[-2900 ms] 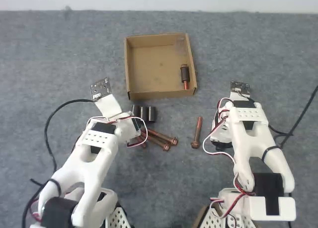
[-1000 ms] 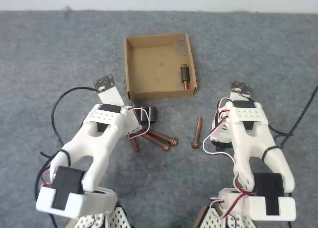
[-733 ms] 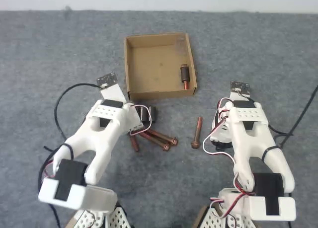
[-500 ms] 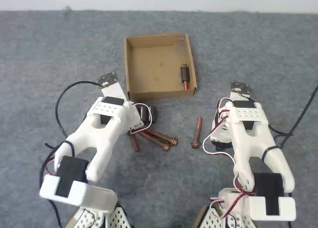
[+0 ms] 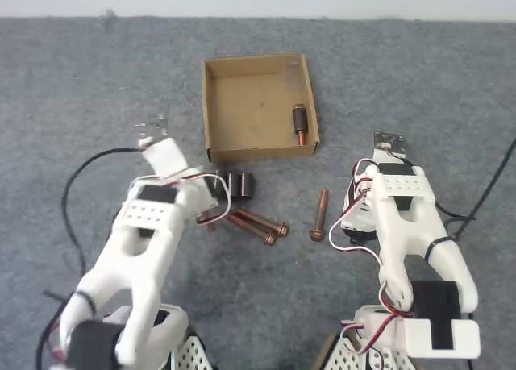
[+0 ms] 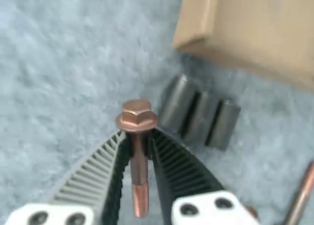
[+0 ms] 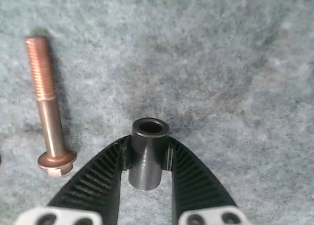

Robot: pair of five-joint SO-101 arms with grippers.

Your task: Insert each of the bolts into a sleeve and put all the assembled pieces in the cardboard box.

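Bright, even light falls from overhead where I work; the loose bolt (image 7: 50, 118) throws a soft, thin shadow onto the grey carpet (image 7: 230, 63).

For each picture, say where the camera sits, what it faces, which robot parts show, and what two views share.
High view: fixed overhead, facing down on box, left arm, right arm.
Left wrist view: on that wrist, facing the left pincer gripping a bolt, sleeves beyond.
Right wrist view: on that wrist, facing the right pincer gripping a sleeve.
Shared: high and left wrist views show the sleeves.
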